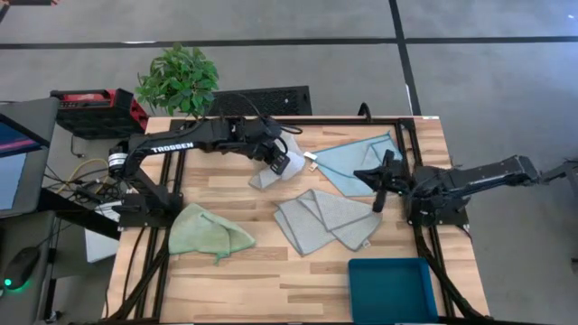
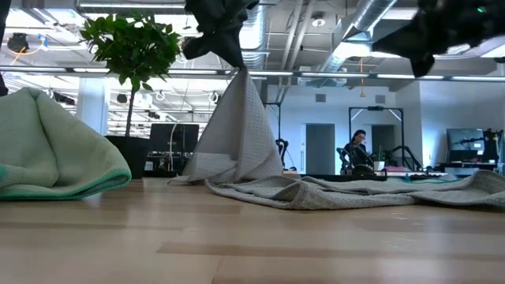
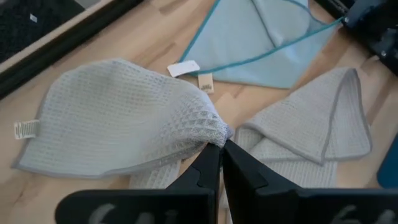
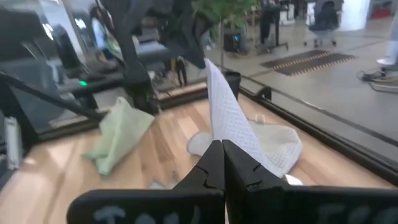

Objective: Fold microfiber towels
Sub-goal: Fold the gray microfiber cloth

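Four towels on the wooden table: green towel at 8 o'clock, blue towel at 1, flat grey towel in the middle. Left gripper pinches the lifted grey towel by a corner at 12. Right gripper hovers pressed together, holding nothing. Teal bin at 5. Only the low view catches a seated person way back; the high view shows the plant.

A teal bin sits at the desk's near right corner, a plant beyond its far left corner beside a red case.
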Controlling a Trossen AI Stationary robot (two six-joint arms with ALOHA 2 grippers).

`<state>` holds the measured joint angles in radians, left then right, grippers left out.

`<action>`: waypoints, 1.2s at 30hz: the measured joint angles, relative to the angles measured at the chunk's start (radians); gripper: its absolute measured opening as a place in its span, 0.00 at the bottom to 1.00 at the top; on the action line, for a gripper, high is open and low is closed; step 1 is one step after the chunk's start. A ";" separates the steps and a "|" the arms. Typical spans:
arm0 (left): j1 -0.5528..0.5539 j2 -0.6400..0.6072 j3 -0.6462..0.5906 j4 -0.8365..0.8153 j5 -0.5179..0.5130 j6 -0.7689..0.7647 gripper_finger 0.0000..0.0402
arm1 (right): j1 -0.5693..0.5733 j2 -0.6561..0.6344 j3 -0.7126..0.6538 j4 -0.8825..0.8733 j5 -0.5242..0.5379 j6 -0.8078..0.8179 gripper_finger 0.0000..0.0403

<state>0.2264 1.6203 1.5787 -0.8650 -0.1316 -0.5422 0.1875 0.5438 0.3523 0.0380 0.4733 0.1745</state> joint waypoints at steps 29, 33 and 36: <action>0.003 -0.008 0.076 -0.064 0.080 0.139 0.00 | -0.106 0.947 0.704 0.069 0.000 0.001 0.49; 0.003 -0.011 0.076 -0.065 0.085 0.143 0.00 | -0.117 1.002 0.746 0.068 0.004 0.001 0.52; 0.004 -0.012 0.076 -0.063 0.122 0.154 0.00 | -0.127 1.027 0.764 0.064 0.020 0.005 0.51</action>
<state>0.2302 1.6081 1.6547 -0.9279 -0.0096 -0.3881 0.0604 1.5709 1.1161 0.1021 0.4934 0.1796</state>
